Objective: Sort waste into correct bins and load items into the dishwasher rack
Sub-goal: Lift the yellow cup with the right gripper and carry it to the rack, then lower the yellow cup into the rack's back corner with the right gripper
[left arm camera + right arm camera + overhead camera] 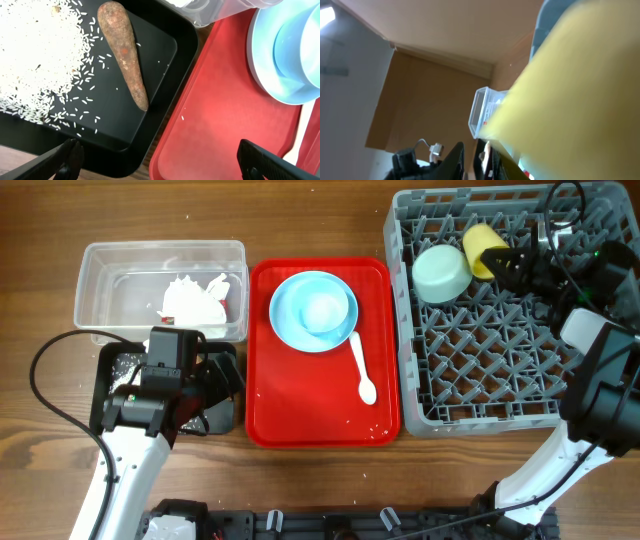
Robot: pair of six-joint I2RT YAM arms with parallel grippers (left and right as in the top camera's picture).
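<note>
My left gripper [165, 165] [222, 380] hangs open over the edge between the shallow black bin [130, 125] [112, 380] and the flat red tray [220, 115]. In that bin lie the brown root vegetable [125, 55] and rice crumbs [35, 55]. The clear bin [100, 265] holds the white tissue [190, 300] and the wrapper [226, 298]. The light blue plate [285, 320], small blue bowl [325, 308] and white spoon [362, 368] sit on the tray. In the dishwasher rack [480, 380], the yellow cup [482, 246] [580, 85] lies beside the pale green bowl [442, 272]. My right gripper [499, 266] [470, 152] is at the cup, its jaws slightly apart with nothing between them.
The red tray [300, 410] lies between the bins and the rack. Black cables [40, 380] loop by the left arm, and more run over the rack's far right corner [565, 220].
</note>
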